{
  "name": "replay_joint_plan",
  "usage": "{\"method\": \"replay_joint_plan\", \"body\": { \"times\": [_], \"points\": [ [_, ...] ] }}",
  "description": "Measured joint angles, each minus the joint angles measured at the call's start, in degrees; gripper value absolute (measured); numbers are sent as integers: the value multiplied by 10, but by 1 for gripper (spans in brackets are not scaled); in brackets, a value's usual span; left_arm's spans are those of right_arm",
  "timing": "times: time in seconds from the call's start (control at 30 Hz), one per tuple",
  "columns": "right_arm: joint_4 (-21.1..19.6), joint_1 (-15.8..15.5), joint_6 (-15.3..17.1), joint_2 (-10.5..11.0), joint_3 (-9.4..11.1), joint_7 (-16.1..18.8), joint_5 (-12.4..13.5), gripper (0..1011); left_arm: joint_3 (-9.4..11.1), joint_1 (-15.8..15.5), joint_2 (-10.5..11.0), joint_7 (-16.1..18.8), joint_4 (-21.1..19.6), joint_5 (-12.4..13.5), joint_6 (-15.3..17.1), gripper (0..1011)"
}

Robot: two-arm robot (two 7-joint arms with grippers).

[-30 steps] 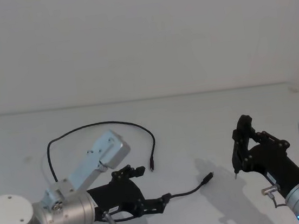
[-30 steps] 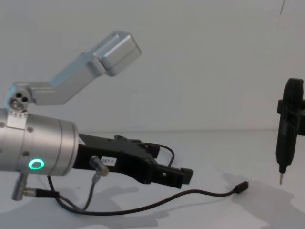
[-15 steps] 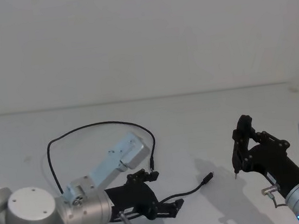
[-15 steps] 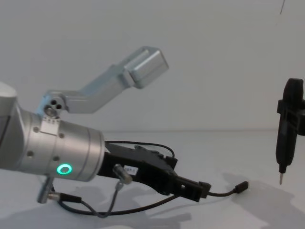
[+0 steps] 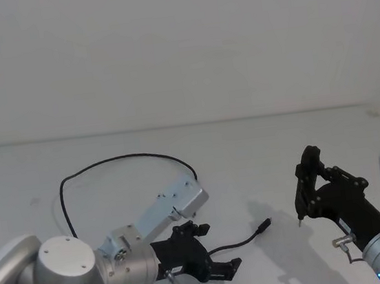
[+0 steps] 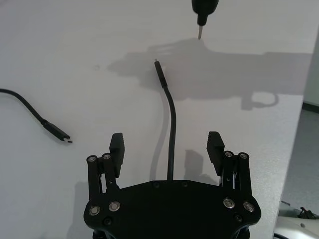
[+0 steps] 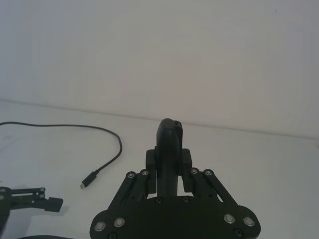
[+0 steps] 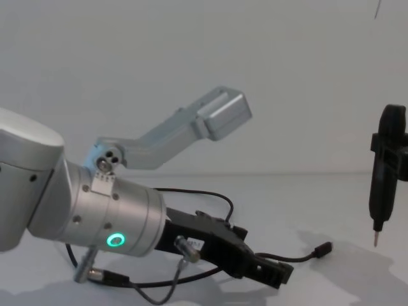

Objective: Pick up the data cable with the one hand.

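The data cable (image 5: 128, 157) is a thin black line looping across the white table. One plug (image 5: 262, 228) lies ahead of my left gripper (image 5: 214, 251), and the other plug (image 6: 56, 133) lies off to one side. In the left wrist view the left gripper (image 6: 166, 143) is open and low over the table, and the cable (image 6: 172, 119) runs out between its two fingers without touching them. In the chest view the left gripper (image 8: 264, 266) is just short of the plug (image 8: 322, 249). My right gripper (image 5: 309, 177) hangs at the right, shut on a slim black pen-like tool (image 7: 169, 142).
The pen-like tool's metal tip (image 8: 375, 241) hovers above the table a little right of the cable's plug. The left wrist's silver camera bracket (image 8: 217, 115) juts up over the arm. A white wall stands behind the table (image 5: 260, 147).
My left arm has moved forward and right along the cable, and its open gripper is now closer to the plug end. The right arm and its tool have not moved.
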Motion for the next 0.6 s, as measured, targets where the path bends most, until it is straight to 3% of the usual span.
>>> {"method": "replay_joint_plan", "body": {
  "times": [0.4, 0.6],
  "points": [
    [0, 0, 0, 0, 0, 0, 0, 279, 0, 1, -24, 19, 18, 5, 31, 1000],
    [0, 0, 0, 0, 0, 0, 0, 279, -2, 2, -32, 25, 23, 5, 39, 894]
  ]
}}
